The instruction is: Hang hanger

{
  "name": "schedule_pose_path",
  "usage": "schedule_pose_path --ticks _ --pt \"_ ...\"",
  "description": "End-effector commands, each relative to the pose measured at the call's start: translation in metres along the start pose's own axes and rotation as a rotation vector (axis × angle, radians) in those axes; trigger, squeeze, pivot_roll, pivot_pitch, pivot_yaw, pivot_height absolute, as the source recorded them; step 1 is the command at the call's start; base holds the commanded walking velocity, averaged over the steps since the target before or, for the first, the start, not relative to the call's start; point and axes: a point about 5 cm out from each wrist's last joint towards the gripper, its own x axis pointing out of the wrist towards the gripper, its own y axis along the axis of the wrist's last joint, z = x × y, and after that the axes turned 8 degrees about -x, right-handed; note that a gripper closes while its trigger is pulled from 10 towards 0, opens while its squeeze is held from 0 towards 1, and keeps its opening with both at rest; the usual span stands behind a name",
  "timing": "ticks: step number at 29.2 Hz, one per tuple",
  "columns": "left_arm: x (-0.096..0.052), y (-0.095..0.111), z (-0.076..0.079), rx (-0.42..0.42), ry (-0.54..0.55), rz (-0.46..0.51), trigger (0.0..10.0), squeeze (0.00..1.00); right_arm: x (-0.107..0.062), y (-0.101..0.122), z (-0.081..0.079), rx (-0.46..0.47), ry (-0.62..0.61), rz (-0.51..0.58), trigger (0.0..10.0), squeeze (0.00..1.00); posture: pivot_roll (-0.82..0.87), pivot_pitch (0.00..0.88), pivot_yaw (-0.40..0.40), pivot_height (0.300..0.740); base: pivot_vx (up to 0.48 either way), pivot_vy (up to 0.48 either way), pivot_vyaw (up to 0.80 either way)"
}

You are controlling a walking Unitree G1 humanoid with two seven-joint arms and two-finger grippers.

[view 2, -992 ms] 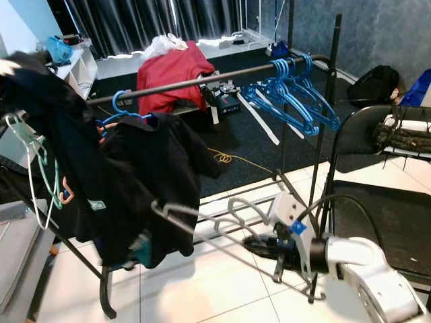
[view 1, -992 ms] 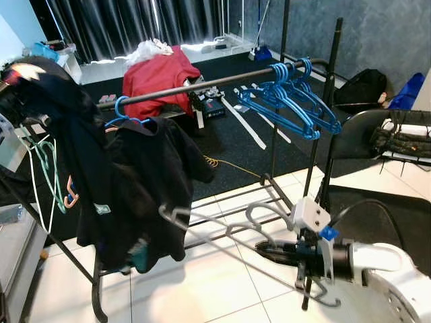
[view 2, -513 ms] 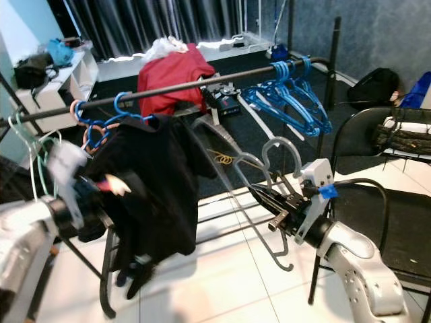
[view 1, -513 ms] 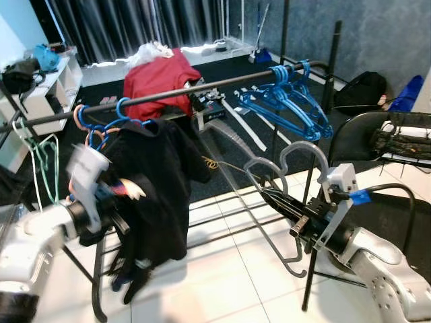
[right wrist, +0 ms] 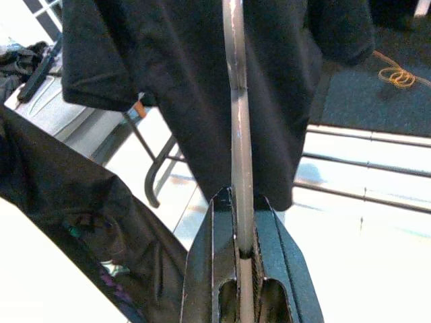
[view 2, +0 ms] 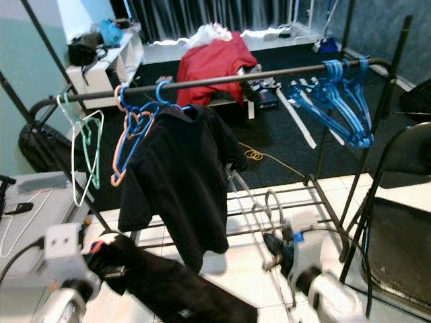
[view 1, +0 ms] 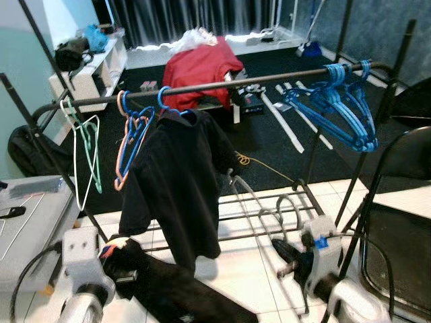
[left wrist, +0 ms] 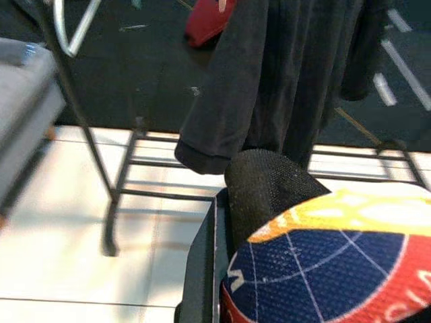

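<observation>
One clear grey plastic hanger [right wrist: 236, 134] clamped in right gripper [right wrist: 244, 252]; left gripper [left wrist: 222, 269] clasped dark printed garment [left wrist: 323, 262]; no legible lettering.

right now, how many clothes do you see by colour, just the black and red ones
black: 2, the shirt on the rail and the garment in the left gripper
red: 1, the red cloth behind the rail
total: 3
</observation>
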Motion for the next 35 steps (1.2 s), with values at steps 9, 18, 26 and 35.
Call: schedule_pose_path --ticks 9,18,26,35 --pt "-0.001 0.01 0.011 -0.032 0.075 0.077 10.0 0.0 0.01 0.014 0.0 -0.055 -0.061 0.103 10.0 0.0 -0.08 0.0 0.026 0.74 0.0 0.0 0.76" --pt "0.0 0.01 0.029 -0.027 -0.03 0.066 10.0 0.0 0.011 0.018 -0.001 -0.036 -0.057 0.12 10.0 0.0 -0.07 0.0 0.031 0.74 0.0 0.0 0.77" --pt "0.004 0.011 0.028 -0.048 -0.049 0.064 10.0 0.0 0.013 0.02 -0.002 -0.031 -0.054 0.131 10.0 0.0 -0.07 0.0 0.041 0.74 0.0 0.0 0.76" --pt "0.004 0.012 0.028 -0.041 -0.046 0.064 10.0 0.0 0.014 0.021 -0.003 -0.029 -0.051 0.143 10.0 0.0 -0.07 0.0 0.043 0.74 0.0 0.0 0.76"
